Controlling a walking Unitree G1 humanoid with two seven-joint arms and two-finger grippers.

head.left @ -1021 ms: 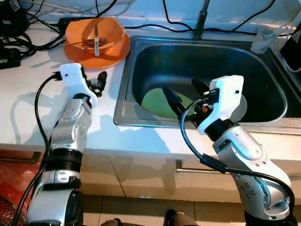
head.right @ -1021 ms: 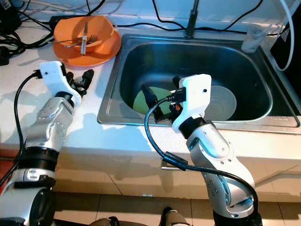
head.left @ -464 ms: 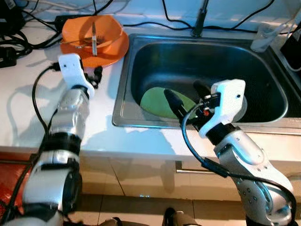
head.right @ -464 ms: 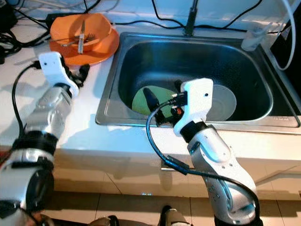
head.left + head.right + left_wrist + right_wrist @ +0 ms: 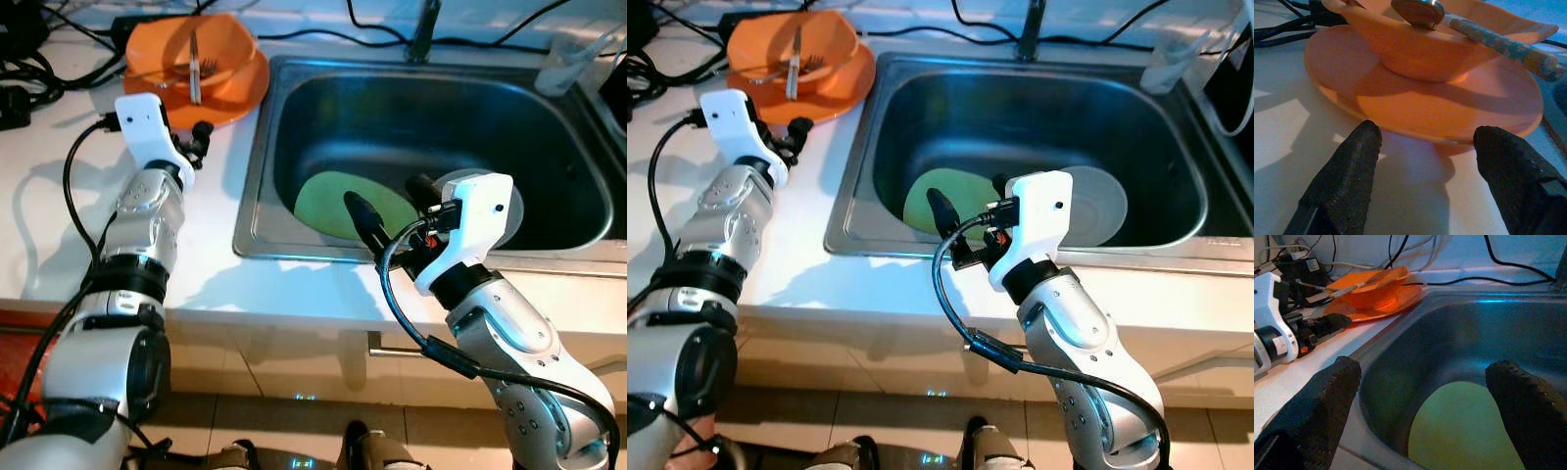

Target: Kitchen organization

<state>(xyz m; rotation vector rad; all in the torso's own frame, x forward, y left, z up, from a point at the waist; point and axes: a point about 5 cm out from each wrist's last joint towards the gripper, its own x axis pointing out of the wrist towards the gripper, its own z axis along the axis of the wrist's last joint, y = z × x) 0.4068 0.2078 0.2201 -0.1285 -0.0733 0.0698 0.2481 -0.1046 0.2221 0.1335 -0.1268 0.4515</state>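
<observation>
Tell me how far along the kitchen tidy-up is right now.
Nothing looks finished. The orange bowl with cutlery sits on the orange plate; the open left gripper faces its rim, gripping nothing. The green plate and grey plate lie in the sink, beyond the open right gripper.

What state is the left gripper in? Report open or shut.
Open. In the left wrist view the left gripper has its two black fingers spread wide apart, with nothing between them, just short of the orange plate.
</observation>
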